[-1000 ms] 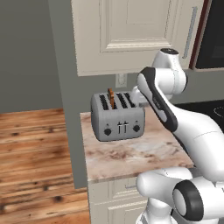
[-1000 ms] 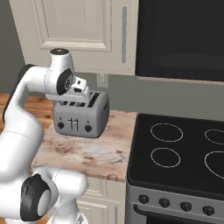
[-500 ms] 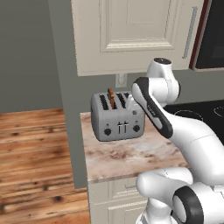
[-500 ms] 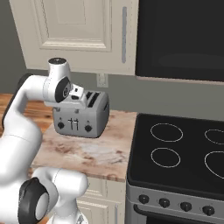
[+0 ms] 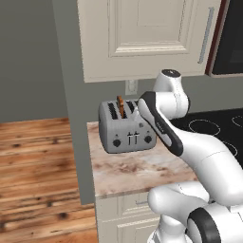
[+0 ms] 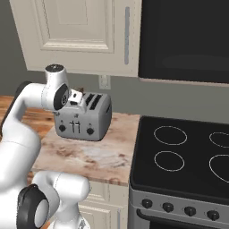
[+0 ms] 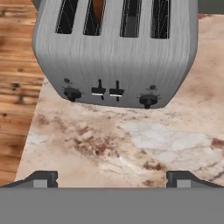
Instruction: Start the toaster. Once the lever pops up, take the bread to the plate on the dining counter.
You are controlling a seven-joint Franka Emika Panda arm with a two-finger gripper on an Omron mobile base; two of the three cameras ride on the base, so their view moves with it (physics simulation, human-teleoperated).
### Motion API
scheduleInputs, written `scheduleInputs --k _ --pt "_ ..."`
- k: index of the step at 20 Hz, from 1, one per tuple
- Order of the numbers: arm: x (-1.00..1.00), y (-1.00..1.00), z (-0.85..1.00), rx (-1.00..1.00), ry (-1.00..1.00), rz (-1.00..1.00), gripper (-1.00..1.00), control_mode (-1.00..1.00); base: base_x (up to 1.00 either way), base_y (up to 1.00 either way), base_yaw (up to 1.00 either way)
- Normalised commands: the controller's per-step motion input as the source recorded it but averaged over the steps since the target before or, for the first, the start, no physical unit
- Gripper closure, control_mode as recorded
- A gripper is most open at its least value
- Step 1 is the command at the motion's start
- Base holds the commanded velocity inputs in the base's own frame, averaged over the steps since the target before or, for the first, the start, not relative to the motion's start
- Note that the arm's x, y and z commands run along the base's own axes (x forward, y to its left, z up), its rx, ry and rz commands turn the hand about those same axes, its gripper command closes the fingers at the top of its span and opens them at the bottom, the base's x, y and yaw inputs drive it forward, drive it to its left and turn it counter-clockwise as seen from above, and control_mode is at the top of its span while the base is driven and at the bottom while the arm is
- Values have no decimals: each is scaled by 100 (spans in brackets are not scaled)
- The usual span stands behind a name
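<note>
The grey-silver toaster (image 5: 127, 128) (image 6: 82, 118) (image 7: 116, 52) stands on the marbled countertop (image 7: 131, 140) by the wall. The bread (image 5: 120, 105) (image 7: 98, 8) sticks up out of the second slot from the left. My gripper (image 7: 113, 179) hangs above the counter just in front of the toaster, looking down on its top and front. Its fingertips (image 7: 41, 178) stand wide apart with nothing between them. Both sliders (image 7: 107, 92) sit side by side between the two black knobs. The plate and the dining counter are out of view.
A black cooktop (image 6: 179, 152) adjoins the counter on the right, with a dark microwave (image 6: 183, 40) above it. Cream wall cabinets (image 5: 142, 38) hang over the toaster. To the left, the counter ends over a wooden floor (image 5: 38, 156).
The jaws have spread wider. The hand has sunk slightly over the toaster's front. The toaster and the bread have not moved.
</note>
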Motion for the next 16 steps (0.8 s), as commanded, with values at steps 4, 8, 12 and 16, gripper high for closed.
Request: scheduleInputs --k 4,8,12,16 --pt "3 0 -13 0 -17 0 -100 -100 0 0 0" --pt "13 9 -29 0 -9 0 -100 -100 0 0 0" --pt "13 9 -27 0 -5 0 -100 -100 0 0 0" --pt "9 9 -15 0 -1 0 -100 -100 0 0 0"
